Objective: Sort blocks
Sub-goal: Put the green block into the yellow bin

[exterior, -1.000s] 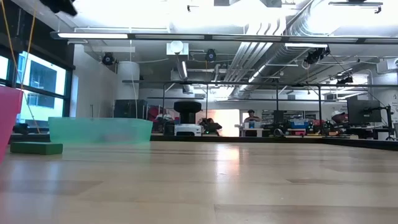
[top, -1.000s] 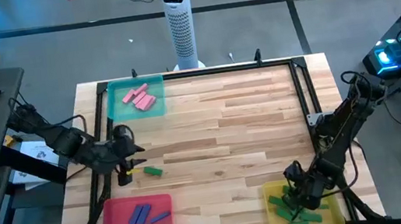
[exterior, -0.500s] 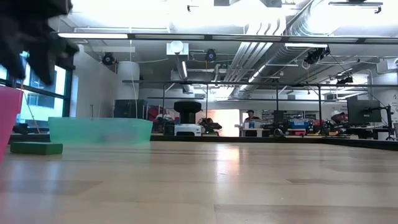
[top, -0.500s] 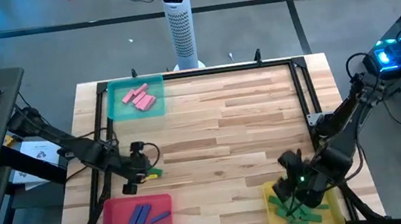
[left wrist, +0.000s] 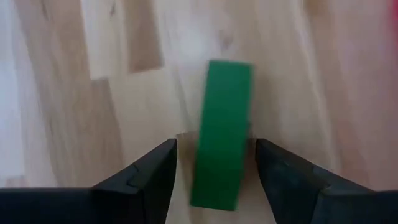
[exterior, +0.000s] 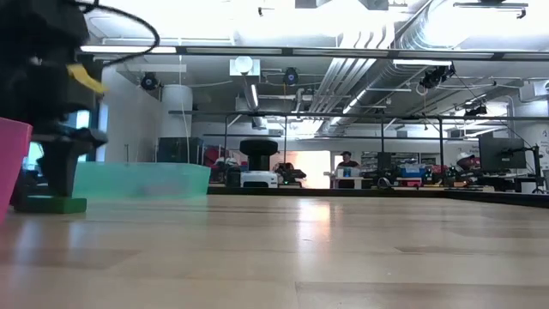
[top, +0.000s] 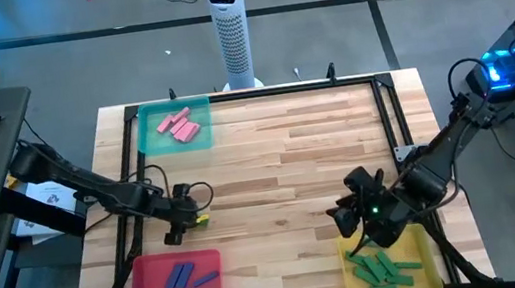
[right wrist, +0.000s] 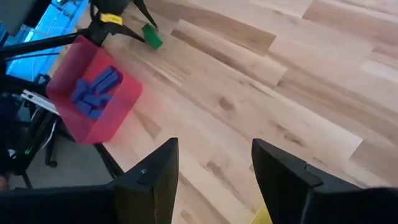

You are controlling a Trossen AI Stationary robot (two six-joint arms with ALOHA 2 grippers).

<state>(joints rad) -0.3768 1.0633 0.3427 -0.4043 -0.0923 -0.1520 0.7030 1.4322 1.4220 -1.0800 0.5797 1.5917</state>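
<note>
The left gripper (top: 183, 220) stands open over a lone green block (left wrist: 221, 132) on the table (top: 299, 148); its fingers (left wrist: 146, 171) straddle the block without gripping, the block's long axis running along the fingers. The right gripper (top: 353, 213) is open and empty above the table, just beside the yellow tray (top: 423, 242).

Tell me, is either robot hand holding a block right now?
No. The left gripper is open with the green block lying between its fingers on the table, not gripped. The right gripper is open and empty.
</note>
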